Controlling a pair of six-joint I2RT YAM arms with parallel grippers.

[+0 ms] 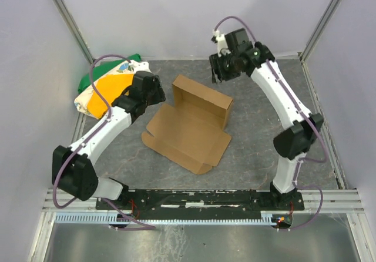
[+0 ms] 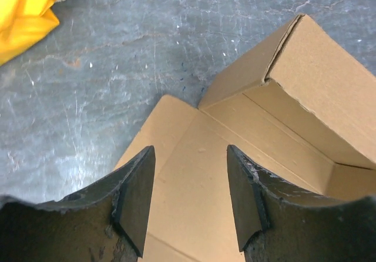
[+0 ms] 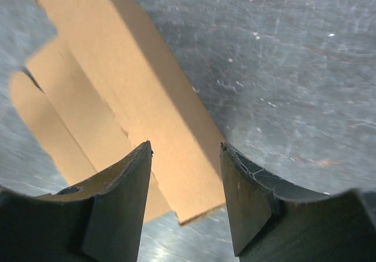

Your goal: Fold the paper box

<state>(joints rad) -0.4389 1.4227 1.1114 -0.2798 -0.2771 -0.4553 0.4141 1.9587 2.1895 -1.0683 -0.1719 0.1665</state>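
Left fingers (image 2: 134, 197) are spread and empty, with the flat panel of the box (image 1: 191, 127) just below them. Right fingers (image 3: 120, 206) are spread too, above its raised wall. It lies half-formed on the desk (image 1: 252, 153). Next, I judge: pinch a flat flap and lift it upright.

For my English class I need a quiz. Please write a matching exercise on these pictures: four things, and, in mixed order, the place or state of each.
1. paper box
2. cloth bundle
3. left tool
4. right tool

A. open, by the box's far right side
B. far left on the table
C. table middle, back wall raised
D. open, over the box's left flat panel

Pairs: 1-C, 2-B, 3-D, 4-A
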